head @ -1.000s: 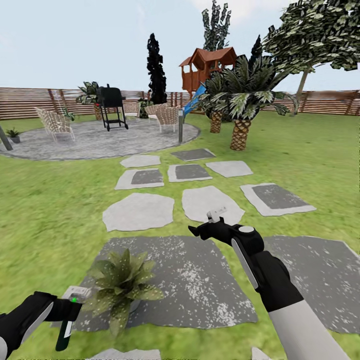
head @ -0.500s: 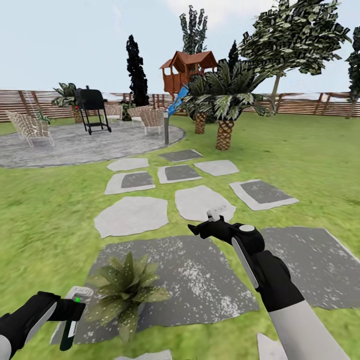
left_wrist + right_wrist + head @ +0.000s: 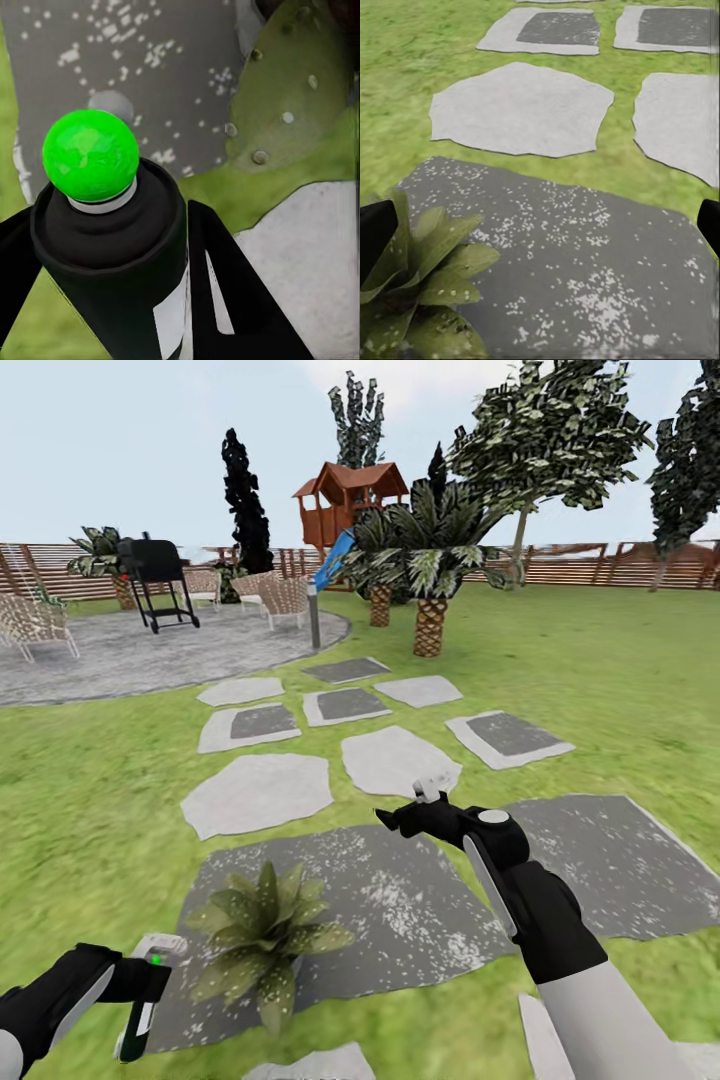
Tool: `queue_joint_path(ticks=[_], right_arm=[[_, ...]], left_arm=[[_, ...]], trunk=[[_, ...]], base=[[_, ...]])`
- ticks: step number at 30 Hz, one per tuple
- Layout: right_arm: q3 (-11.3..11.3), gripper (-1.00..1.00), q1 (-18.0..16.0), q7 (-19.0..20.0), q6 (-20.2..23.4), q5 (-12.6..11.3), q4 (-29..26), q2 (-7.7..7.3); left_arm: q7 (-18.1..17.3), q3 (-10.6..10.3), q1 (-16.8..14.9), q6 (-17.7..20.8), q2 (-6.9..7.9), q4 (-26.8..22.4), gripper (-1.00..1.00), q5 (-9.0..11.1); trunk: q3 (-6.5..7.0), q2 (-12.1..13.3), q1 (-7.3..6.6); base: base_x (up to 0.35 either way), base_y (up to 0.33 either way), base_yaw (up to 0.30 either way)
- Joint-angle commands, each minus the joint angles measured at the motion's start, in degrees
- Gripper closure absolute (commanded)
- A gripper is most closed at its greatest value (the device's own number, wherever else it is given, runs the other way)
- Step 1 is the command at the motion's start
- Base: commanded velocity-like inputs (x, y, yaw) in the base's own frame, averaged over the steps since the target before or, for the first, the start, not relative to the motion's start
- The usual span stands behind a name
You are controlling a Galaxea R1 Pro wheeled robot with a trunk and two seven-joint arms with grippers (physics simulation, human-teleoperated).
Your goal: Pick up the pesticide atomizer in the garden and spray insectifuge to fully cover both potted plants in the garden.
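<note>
My left gripper (image 3: 140,985) is low at the left, shut on the pesticide atomizer (image 3: 137,1025), a slim dark bottle with a white label and a green tip. In the left wrist view the atomizer (image 3: 112,262) sits between the black fingers (image 3: 232,300), its green ball on top. Just right of it, a potted plant (image 3: 265,935) with pale-speckled leaves stands on a dark grey slab (image 3: 400,900). My right gripper (image 3: 415,810) hovers open above that slab; in its wrist view the plant (image 3: 420,292) lies below the spread fingertips (image 3: 375,232). The grey-pot plant is out of view.
Pale stepping stones (image 3: 255,792) lead over the lawn to a round paved patio (image 3: 150,650) with a black grill (image 3: 155,580) and wicker chairs. A grey bollard lamp (image 3: 314,618), palms (image 3: 430,590), a wooden playhouse (image 3: 345,505) and the slat fence (image 3: 600,565) stand beyond.
The whole view has swung to the right, so the patio, stones and trees slid left. Both arms keep their pose; the speckled plant now sits a little further right of the atomizer.
</note>
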Motion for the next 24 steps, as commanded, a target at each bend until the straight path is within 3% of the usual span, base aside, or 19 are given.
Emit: queue_joint_path(ticks=[1, 2, 3, 5, 10, 15, 24], right_arm=[[0.0, -1.0, 0.0, 0.0, 0.0, 0.0, 0.0, 0.0], [0.0, -1.0, 0.0, 0.0, 0.0, 0.0, 0.1, 0.0], [0.0, -1.0, 0.0, 0.0, 0.0, 0.0, 0.1, 0.0], [0.0, -1.0, 0.0, 0.0, -0.2, 0.0, 0.0, 0.0], [0.0, -1.0, 0.0, 0.0, -0.2, 0.0, 0.0, 0.0], [0.0, -1.0, 0.0, 0.0, -0.3, 0.0, -0.1, -0.01], [0.0, -1.0, 0.0, 0.0, -0.3, 0.0, 0.0, -0.02]], left_arm=[[-0.4, -0.1, 0.0, -0.1, 0.0, -0.1, 1.0, 0.1], [-2.0, -0.6, 0.0, -0.2, -0.01, -0.1, 1.0, 0.0], [-4.7, -2.7, 0.0, -0.7, 0.04, -0.1, 1.0, 0.0], [-10.1, -9.1, 0.0, -2.2, 0.08, 0.1, 1.0, 0.2], [-10.1, -10.1, 0.0, -2.2, 0.01, 0.8, 1.0, 0.2], [-10.1, -10.3, 0.0, -2.1, -2.38, 2.4, 1.0, 0.1], [-10.0, -9.9, -0.4, -2.0, -2.3, 1.9, 1.0, 0.3]], trunk=[[0.0, 0.0, 0.0], [0.0, 0.0, 0.0], [0.0, 0.0, 0.0], [0.0, 0.0, 0.0], [0.0, 0.0, 0.0], [0.0, 0.0, 0.0], [0.0, 0.0, 0.0]], base=[[-0.051, 0.029, -0.283], [-0.026, 0.015, -0.244], [-0.013, 0.008, -0.138], [-0.003, 0.002, -0.034], [0.0, 0.0, -0.002], [0.0, 0.0, 0.0], [0.0, 0.048, 0.0]])
